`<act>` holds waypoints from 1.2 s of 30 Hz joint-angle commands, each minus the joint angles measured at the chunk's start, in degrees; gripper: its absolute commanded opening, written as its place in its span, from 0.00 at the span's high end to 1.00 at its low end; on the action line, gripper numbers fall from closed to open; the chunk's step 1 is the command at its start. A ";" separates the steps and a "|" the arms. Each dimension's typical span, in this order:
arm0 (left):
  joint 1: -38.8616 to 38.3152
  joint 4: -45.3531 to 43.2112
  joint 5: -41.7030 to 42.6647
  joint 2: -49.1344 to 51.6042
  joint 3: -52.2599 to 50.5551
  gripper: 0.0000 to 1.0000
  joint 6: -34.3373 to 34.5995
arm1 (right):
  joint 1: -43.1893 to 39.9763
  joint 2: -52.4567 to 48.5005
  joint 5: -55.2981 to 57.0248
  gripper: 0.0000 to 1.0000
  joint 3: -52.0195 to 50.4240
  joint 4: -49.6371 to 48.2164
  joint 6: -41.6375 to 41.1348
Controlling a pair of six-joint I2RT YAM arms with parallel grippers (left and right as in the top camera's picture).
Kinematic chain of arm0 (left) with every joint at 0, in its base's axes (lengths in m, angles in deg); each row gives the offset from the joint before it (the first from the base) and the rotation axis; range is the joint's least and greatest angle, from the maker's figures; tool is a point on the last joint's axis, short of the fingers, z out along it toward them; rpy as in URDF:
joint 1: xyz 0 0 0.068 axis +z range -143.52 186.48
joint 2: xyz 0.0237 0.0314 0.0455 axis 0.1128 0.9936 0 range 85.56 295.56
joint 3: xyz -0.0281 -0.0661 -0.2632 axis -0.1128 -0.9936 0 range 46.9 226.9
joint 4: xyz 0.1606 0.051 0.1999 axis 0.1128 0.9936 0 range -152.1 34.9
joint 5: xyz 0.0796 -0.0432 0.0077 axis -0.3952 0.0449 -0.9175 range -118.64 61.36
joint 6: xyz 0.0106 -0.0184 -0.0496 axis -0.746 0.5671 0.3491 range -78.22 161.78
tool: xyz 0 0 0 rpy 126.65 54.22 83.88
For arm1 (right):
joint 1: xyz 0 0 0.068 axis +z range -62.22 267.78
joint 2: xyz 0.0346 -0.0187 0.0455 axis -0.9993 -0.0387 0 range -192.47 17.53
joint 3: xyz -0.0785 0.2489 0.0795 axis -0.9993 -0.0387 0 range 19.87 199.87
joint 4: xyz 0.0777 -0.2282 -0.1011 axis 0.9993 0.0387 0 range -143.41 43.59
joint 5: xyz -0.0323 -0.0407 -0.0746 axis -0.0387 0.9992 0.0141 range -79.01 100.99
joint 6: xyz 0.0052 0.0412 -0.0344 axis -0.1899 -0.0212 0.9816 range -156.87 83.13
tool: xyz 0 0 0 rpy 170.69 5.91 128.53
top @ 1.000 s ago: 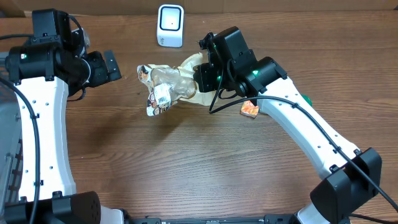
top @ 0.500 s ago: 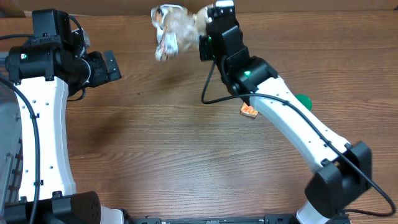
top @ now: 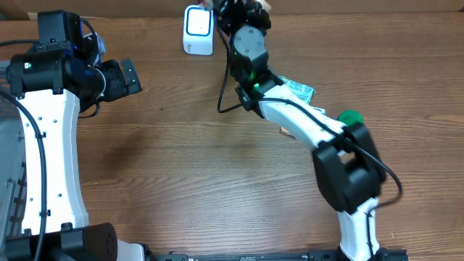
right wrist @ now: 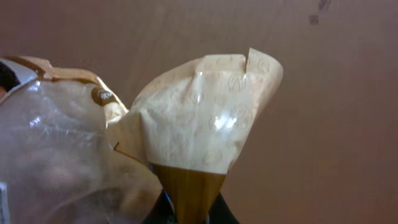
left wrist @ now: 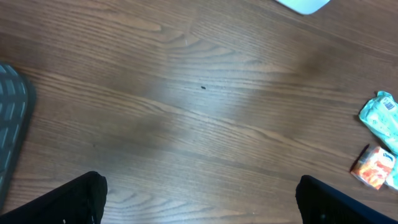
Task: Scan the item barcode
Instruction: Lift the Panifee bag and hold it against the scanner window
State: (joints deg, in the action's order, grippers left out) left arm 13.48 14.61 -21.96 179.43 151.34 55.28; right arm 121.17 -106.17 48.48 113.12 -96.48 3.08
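The crinkled clear-and-tan bag (right wrist: 186, 130) is pinched by its tan end in the right tool (right wrist: 188, 208), whose jaws are clamped tight on it. It is held up at the far edge of the desk (top: 188, 167), just beside the white scanner (top: 199, 29). The left tool (left wrist: 199, 202) gapes wide, holding nothing.

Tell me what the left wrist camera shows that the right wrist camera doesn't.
Left wrist only: the wooden table, a teal packet, an orange packet and the open left gripper. Right wrist only: the crinkled bag pinched in the shut right gripper, held before a plain brown surface. Shared: no object appears in both.
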 commanded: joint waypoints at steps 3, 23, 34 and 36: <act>0.11 -0.04 0.24 -0.76 0.39 0.01 -0.42 | -0.94 -9.68 -0.11 0.96 6.91 -6.36 18.53; 0.11 -0.04 0.24 -0.76 0.39 0.00 -0.42 | -4.15 -16.81 -8.76 0.96 22.38 3.89 21.09; 0.11 -0.04 0.24 -0.76 0.39 0.00 -0.42 | -2.25 -16.81 -20.33 0.96 22.38 4.76 38.18; 0.11 -0.04 0.24 -0.76 0.39 0.00 -0.42 | -2.03 -16.81 -22.27 0.96 22.38 5.88 38.91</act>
State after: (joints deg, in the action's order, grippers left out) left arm 13.48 14.63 -21.94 179.43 151.34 55.28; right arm 118.39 -123.67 30.91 133.97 -90.93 37.50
